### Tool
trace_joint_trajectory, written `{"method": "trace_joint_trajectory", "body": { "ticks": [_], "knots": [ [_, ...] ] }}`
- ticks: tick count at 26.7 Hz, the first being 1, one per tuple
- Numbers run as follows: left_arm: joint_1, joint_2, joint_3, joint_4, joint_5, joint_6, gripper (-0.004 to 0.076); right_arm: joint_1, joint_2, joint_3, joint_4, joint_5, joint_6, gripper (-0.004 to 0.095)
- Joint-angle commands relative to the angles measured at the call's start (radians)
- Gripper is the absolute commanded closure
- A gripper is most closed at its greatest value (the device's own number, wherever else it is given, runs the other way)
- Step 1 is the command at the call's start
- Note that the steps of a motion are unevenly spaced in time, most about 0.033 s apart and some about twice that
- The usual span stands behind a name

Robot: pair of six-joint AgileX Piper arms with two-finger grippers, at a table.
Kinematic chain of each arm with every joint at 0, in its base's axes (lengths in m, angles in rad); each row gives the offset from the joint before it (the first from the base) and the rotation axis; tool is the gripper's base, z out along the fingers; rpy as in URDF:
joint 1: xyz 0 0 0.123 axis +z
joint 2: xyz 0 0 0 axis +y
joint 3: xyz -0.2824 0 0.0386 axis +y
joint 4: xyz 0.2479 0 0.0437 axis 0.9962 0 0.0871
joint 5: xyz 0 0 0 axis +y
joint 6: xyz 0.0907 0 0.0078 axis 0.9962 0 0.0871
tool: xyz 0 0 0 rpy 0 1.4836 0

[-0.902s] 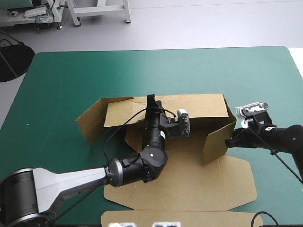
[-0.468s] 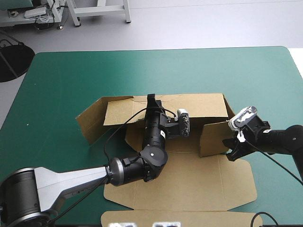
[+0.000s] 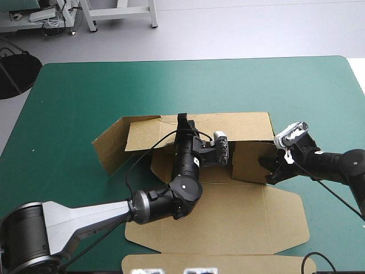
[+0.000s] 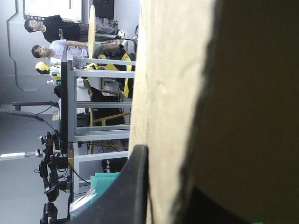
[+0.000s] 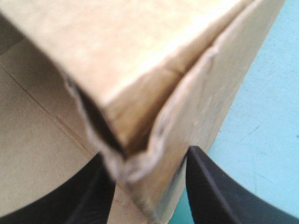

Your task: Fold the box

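The brown box [image 3: 228, 222] lies mid-table with its lid panel flat toward the near edge. Its back wall [image 3: 228, 127] stands raised, and a left flap [image 3: 108, 148] angles outward. My left gripper [image 3: 182, 121] sits at the top edge of the back wall. In the left wrist view the left gripper [image 4: 152, 154] is shut on that board, with a black finger [image 4: 135, 186] showing on each side of it. The right side wall [image 3: 248, 162] is turned inward. My right gripper [image 3: 269, 169] is at its outer face. In the right wrist view the right gripper [image 5: 149, 186] is open, the wall's folded corner [image 5: 140, 116] between its fingers.
The teal-green cover [image 3: 85, 97] shows left, right and behind the box, widest toward the far edge. The lid's near edge [image 3: 217, 254] lies close to the table's front edge. The left arm reaches across the box floor from the near left.
The right gripper has moved left and the right side wall has swung inward with it toward the back wall's middle. The left arm and the back wall have stayed put.
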Motion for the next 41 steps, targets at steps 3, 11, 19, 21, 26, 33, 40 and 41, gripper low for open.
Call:
{"method": "trace_joint_trajectory", "body": {
  "ticks": [3,11,19,21,26,33,40,41],
  "knots": [
    [-0.003,-0.025,-0.014,-0.020,-0.033,-0.025,0.0733,-0.001,0.066,-0.022,0.158,-0.041,-0.012,0.0539],
    [-0.003,-0.025,-0.014,-0.020,-0.062,-0.025,0.0733,-0.001,0.105,-0.022,0.210,-0.045,-0.012,0.0909],
    [-0.003,-0.025,-0.014,0.024,-0.001,-0.025,0.0730,-0.001,0.105,-0.022,0.199,-0.016,-0.012,0.0909],
    [-0.003,-0.025,-0.014,0.026,0.017,-0.025,0.0722,-0.001,0.105,-0.022,0.187,-0.016,-0.014,0.0909],
    [-0.003,-0.023,-0.014,0.036,0.028,-0.025,0.0584,-0.001,0.105,-0.022,0.122,-0.018,-0.016,0.0909],
    [-0.003,-0.023,-0.014,0.150,0.026,-0.046,0.0267,-0.001,0.105,-0.022,0.100,-0.018,-0.016,0.0909],
    [-0.095,-0.023,-0.014,0.152,0.038,-0.086,0.0261,-0.001,0.105,-0.022,0.100,-0.020,-0.016,0.0909],
    [-0.117,-0.023,-0.016,0.152,0.053,-0.100,0.0261,-0.001,0.105,-0.022,0.100,-0.020,-0.016,0.0909]
  ]
}}
